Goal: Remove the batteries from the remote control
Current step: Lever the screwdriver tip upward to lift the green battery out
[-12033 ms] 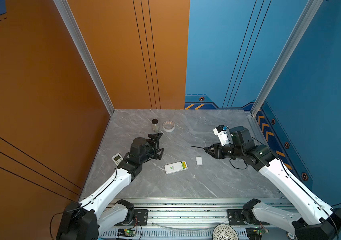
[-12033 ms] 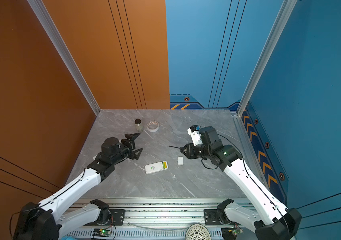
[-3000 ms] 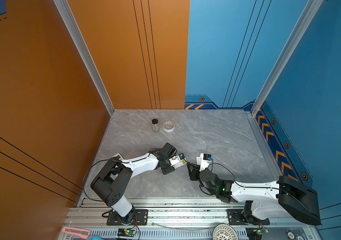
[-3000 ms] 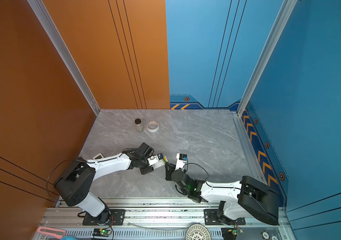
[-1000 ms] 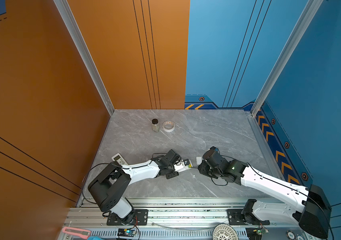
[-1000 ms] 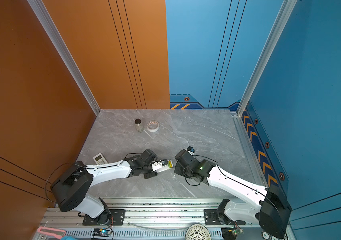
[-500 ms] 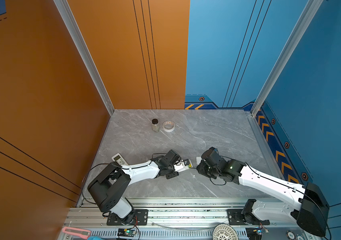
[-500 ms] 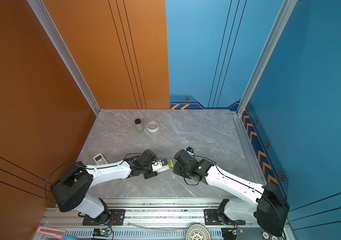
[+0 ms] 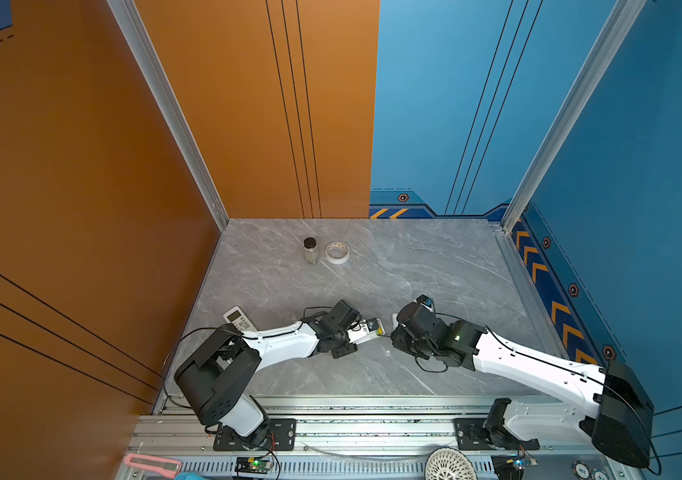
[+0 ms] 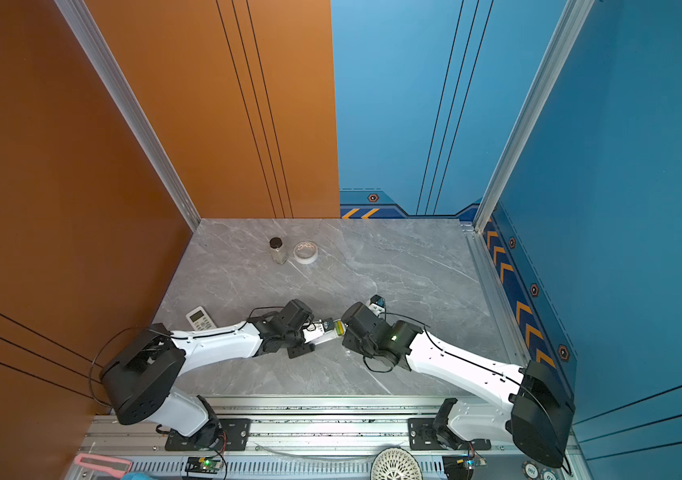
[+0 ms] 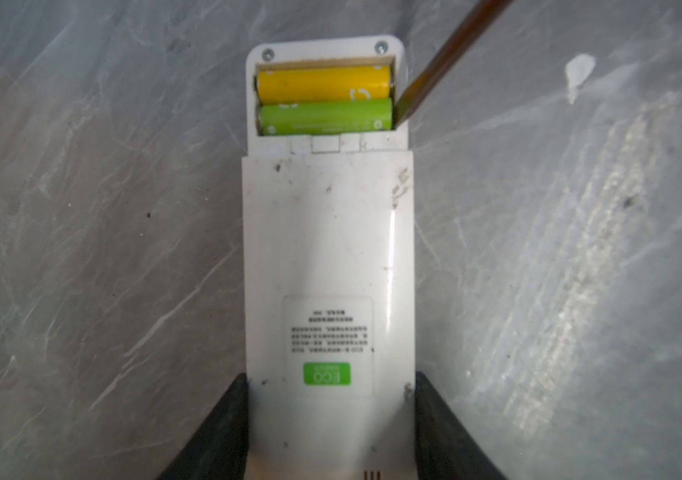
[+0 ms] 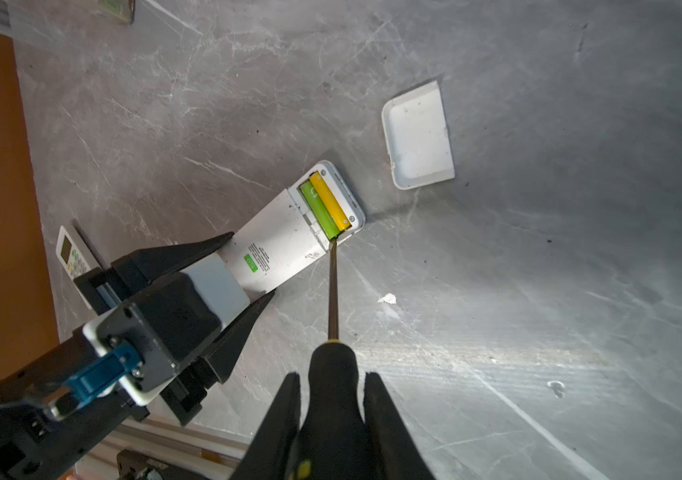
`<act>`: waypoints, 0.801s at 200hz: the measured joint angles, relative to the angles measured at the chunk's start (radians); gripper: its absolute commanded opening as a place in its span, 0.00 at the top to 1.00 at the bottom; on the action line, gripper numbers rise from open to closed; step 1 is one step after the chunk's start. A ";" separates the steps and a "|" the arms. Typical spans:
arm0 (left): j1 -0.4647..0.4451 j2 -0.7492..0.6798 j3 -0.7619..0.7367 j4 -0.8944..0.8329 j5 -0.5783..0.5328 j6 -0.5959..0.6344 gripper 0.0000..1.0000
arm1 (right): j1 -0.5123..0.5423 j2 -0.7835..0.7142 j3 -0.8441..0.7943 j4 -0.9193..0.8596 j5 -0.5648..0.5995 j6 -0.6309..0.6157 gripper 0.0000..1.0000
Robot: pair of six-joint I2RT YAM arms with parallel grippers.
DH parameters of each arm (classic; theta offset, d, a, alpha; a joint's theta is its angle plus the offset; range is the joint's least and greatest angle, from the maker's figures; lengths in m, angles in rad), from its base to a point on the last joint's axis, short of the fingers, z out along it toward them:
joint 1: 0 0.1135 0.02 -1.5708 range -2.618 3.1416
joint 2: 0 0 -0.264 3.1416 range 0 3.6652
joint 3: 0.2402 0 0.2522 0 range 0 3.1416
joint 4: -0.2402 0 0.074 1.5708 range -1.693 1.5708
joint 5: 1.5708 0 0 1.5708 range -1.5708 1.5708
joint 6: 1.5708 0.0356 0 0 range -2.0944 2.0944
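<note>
Prying gently is wise; left tool (image 11: 331,380) clamps the remote control (image 9: 362,336); right tool (image 9: 397,333), at its 3 o'clock, grips the screwdriver (image 12: 333,291), tip at the green battery's (image 11: 324,119) end.

Glossy plastic remote (image 11: 327,232) — smooth table (image 11: 81,249).

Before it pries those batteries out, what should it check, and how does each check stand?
1. Remote clamped in left gripper: ok.
2. Cover off, lying apart on the table: ok.
3. Green battery and yellow battery both exposed in the remote: ok.
4. Screwdriver held in shut right gripper: ok.
5. Its tip at the green battery's end: ok.
6. Tip wedged under that battery: cannot tell.
</note>
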 measured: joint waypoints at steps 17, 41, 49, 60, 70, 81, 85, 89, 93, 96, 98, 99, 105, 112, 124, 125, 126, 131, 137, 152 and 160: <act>0.004 0.000 0.000 0.000 0.000 -0.005 0.90 | 0.047 -0.018 -0.049 0.054 0.064 0.023 1.00; 0.017 0.000 0.000 0.000 0.005 -0.012 0.90 | 0.130 -0.050 -0.154 0.179 0.181 0.029 1.00; 0.021 0.000 0.000 -0.001 0.005 -0.015 0.90 | 0.157 -0.057 -0.193 0.230 0.221 0.027 1.00; 0.027 0.000 0.000 -0.001 0.005 -0.021 0.90 | 0.182 -0.064 -0.250 0.315 0.263 0.020 1.00; 0.034 0.000 0.000 -0.001 0.005 -0.023 0.90 | 0.199 -0.068 -0.306 0.405 0.300 0.013 1.00; 0.040 0.000 0.000 -0.001 0.004 -0.024 0.90 | 0.220 -0.068 -0.366 0.507 0.340 -0.002 1.00; 0.042 0.000 0.000 -0.001 0.004 -0.024 0.90 | 0.225 -0.066 -0.385 0.542 0.351 -0.007 1.00; 0.044 0.000 0.000 -0.001 0.004 -0.026 0.90 | 0.231 -0.064 -0.406 0.582 0.363 -0.012 1.00; 0.047 0.000 0.000 0.000 0.004 -0.026 0.90 | 0.235 -0.061 -0.425 0.619 0.372 -0.020 1.00; 0.047 0.000 0.000 0.000 0.004 -0.026 0.90 | 0.237 -0.059 -0.437 0.643 0.377 -0.025 1.00; 0.048 0.000 0.000 0.000 0.004 -0.026 0.90 | 0.238 -0.056 -0.446 0.663 0.382 -0.030 1.00; 0.048 0.000 0.000 0.000 0.004 -0.026 0.90 | 0.239 -0.055 -0.449 0.669 0.384 -0.031 1.00; 0.049 0.000 0.000 0.000 0.003 -0.027 0.90 | 0.242 -0.046 -0.470 0.720 0.393 -0.043 1.00; 0.052 0.000 0.001 0.000 0.000 -0.027 0.90 | 0.243 -0.032 -0.483 0.762 0.400 -0.059 1.00; 0.059 0.000 0.002 0.000 -0.005 -0.027 0.91 | 0.243 -0.003 -0.492 0.827 0.410 -0.085 1.00; 0.060 0.000 0.002 0.000 -0.006 -0.027 0.91 | 0.243 0.001 -0.493 0.835 0.412 -0.089 1.00; 0.060 0.000 0.002 0.000 -0.006 -0.027 0.91 | 0.243 0.002 -0.493 0.838 0.413 -0.089 1.00; 0.062 0.000 0.002 0.000 -0.008 -0.027 0.91 | 0.243 0.014 -0.495 0.862 0.417 -0.101 1.00; 0.064 0.000 0.002 0.000 -0.012 -0.027 0.91 | 0.243 0.026 -0.497 0.887 0.422 -0.114 1.00; 0.067 0.000 0.002 -0.001 -0.019 -0.027 0.91 | 0.243 0.042 -0.497 0.928 0.438 -0.145 1.00; 0.066 0.000 0.002 -0.001 -0.020 -0.027 0.91 | 0.243 0.043 -0.497 0.933 0.443 -0.164 1.00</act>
